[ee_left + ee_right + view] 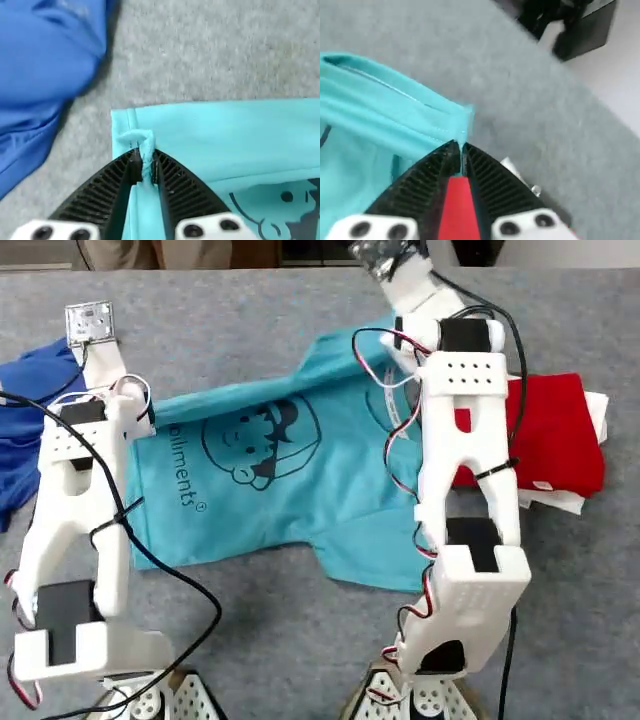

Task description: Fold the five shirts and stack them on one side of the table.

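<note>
A teal shirt [290, 480] with a cartoon print lies in the middle of the grey table, its far edge lifted by both grippers. My left gripper [136, 406] is at its left edge. In the left wrist view that gripper [144, 161] is shut on a bunched fold of the teal shirt [220, 140] near the hem corner. My right gripper [400, 336] is over the shirt's far right edge. Seen from the right wrist, this gripper [461, 149] is shut on the teal shirt [375, 105] at a stitched corner. A folded red shirt [560, 430] lies on white cloth at the right.
A crumpled blue shirt [28, 410] lies at the table's left edge, close beside the left arm, and the blue shirt [45, 65] sits just past the teal hem. Bare grey table [280, 640] runs along the front and along the back. Dark objects [570, 20] stand beyond the far edge.
</note>
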Controlling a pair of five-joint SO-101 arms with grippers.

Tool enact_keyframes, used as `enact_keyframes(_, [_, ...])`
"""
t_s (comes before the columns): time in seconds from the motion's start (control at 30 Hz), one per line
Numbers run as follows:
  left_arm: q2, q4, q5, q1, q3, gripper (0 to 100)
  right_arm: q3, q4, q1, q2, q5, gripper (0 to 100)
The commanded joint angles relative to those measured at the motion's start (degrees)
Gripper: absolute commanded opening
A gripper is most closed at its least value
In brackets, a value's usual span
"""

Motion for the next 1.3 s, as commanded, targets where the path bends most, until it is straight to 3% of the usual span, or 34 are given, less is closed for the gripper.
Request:
enact_keyframes(0.0, [-5.1, 1.5, -0.2, 0.9, 1.6, 2, -2.2, 6.4, 1.3, -1.0, 0.8, 0.2])
enact_keyframes(0.1, [-9.0, 1.2, -0.2, 2.8, 11.3, 2, 1.7, 9.6, 0.5, -3.2, -0.8, 0.2])
enact_keyframes(0.27, [-17.8, -6.6, 0.3, 3.6, 24.5, 2, 17.9, 5.2, 1.2, -12.8, -0.4, 0.2])
enact_keyframes(0.5, [-23.0, 0.3, 0.3, 3.6, 29.5, 2, 46.6, -5.5, 3.2, -32.5, 1.1, 0.2])
enact_keyframes(0.67, [-27.2, 1.2, -0.2, 3.7, 35.7, 2, 58.8, -6.5, 4.2, -43.0, 1.5, 0.2])
enact_keyframes(1.03, [-32.7, 2.9, -3.0, -4.0, 40.4, 2, 76.9, -6.2, 4.4, -58.2, 3.6, 0.2])
enact_keyframes(1.27, [-32.5, 4.0, -5.3, -1.8, 44.3, 2, 82.3, -6.2, 6.8, -65.5, 3.8, 0.2])
